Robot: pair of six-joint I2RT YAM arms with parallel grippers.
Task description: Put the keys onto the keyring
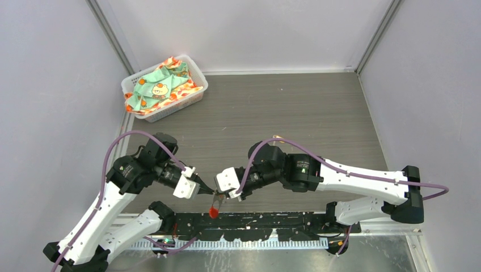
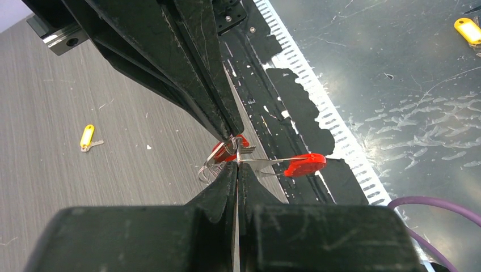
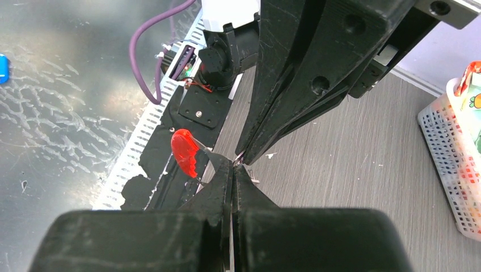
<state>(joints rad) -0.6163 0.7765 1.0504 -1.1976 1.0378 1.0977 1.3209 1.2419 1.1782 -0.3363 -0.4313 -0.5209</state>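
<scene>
My two grippers meet tip to tip well above the table's near edge. The left gripper (image 1: 211, 190) (image 2: 237, 168) is shut, seemingly on the metal blade of the red-headed key (image 2: 305, 164) (image 3: 184, 152), whose red head (image 1: 213, 212) hangs toward the black rail. The right gripper (image 1: 223, 195) (image 3: 232, 168) is shut on the keyring (image 2: 220, 154). Its red strip shows at those tips and its silver wire loops sit beside my left fingertip. The exact pinch points are hidden by the fingers. A yellow-headed key (image 2: 86, 137) (image 1: 277, 136) lies alone on the wood.
A white basket (image 1: 170, 110) of patterned cloths stands at the back left. A black perforated rail (image 1: 255, 224) and a shiny metal sheet (image 2: 408, 85) run along the near edge. On that sheet lie a yellow tag (image 2: 468, 29) and a blue object (image 3: 2, 68).
</scene>
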